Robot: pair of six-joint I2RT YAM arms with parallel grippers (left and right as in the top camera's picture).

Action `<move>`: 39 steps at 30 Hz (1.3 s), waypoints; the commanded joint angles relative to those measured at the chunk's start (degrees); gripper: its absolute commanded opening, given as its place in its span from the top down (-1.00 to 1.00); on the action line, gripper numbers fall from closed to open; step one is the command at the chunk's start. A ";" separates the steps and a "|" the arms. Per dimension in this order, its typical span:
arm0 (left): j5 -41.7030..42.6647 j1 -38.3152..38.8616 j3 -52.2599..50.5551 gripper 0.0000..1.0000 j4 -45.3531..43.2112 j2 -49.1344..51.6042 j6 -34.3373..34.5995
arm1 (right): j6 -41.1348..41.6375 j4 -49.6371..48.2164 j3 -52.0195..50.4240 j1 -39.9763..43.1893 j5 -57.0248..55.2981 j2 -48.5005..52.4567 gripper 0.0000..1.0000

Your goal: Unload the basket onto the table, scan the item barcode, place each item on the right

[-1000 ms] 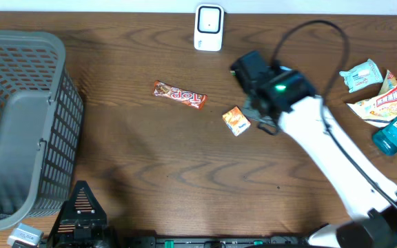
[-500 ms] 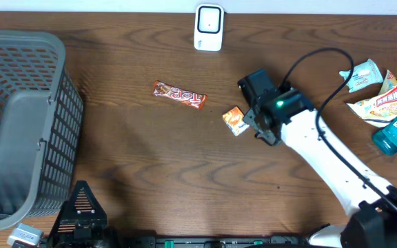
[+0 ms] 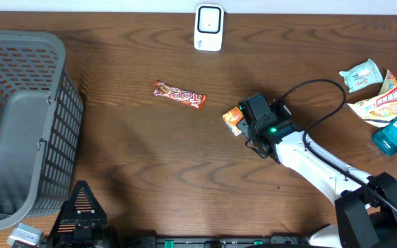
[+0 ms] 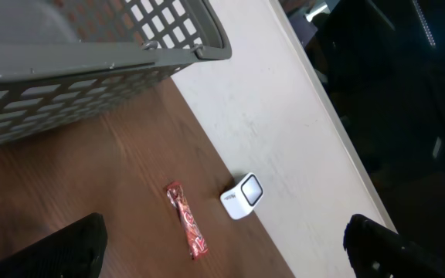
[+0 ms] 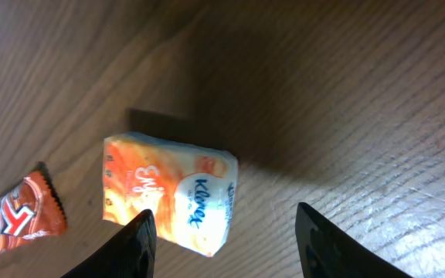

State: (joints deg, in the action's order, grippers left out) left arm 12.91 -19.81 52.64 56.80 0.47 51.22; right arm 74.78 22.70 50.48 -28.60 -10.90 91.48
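Both pairs of jaws are standing released. The right gripper point(image 5: 224, 216) is spreading its fingers at the bottom of the right wrist view, with the tissue pack point(image 5: 168, 193) lying loose just above them. Whether the left-hand fingertip is brushing the pack I cannot tell. The left gripper point(image 4: 222, 232) is hanging wide and empty.

In the overhead view, the wooden table point(image 3: 150, 179) is filling the frame, and the grey basket point(image 3: 19, 124) is taking up its left side. The right arm point(image 3: 322, 169) is reaching in from the lower right. Over the last second its wrist has been swinging down from nearer the top edge, and it is now sitting right against the pack at centre frame. The pack itself has not shifted.

A blue bottle point(image 3: 395, 134) is lying at the right edge. The white scanner point(image 3: 209, 27) is standing at top centre, well apart from the pack. A chocolate bar point(image 3: 178, 95) is lying to the pack's upper left.

By my judgement the arm is lining up a pick. The scan is not yet begun, and closing, lifting and carrying to the scanner are all remaining.
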 commanded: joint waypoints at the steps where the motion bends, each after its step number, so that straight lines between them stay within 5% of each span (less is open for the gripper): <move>1: -0.55 0.24 0.04 -0.96 -0.04 -0.31 -0.09 | 1.01 -1.66 -0.85 0.17 -0.37 0.70 -0.10; 8: -0.55 0.24 0.04 -0.96 -0.04 -0.31 -0.07 | 0.96 -6.69 -0.85 0.17 0.61 5.84 -0.14; 16: -0.55 0.24 0.04 -0.95 -0.04 -0.31 -0.09 | 1.03 -7.43 -0.85 0.17 -1.16 11.85 0.32; 21: -0.55 0.24 0.04 -0.96 -0.07 -0.31 -0.07 | 1.01 -8.24 -0.85 0.17 -2.47 12.41 0.98; 26: -0.55 0.24 0.04 -0.96 -0.09 -0.31 -0.07 | -0.57 -9.01 -0.76 0.35 0.35 11.96 0.98; 39: -0.55 0.24 0.09 -0.96 -0.07 -0.31 -0.09 | -23.71 -6.56 -0.66 15.72 58.97 2.49 0.98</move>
State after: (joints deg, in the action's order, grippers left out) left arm 12.93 -19.81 52.64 56.80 0.47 51.22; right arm 59.57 14.98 50.28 -15.53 25.96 95.07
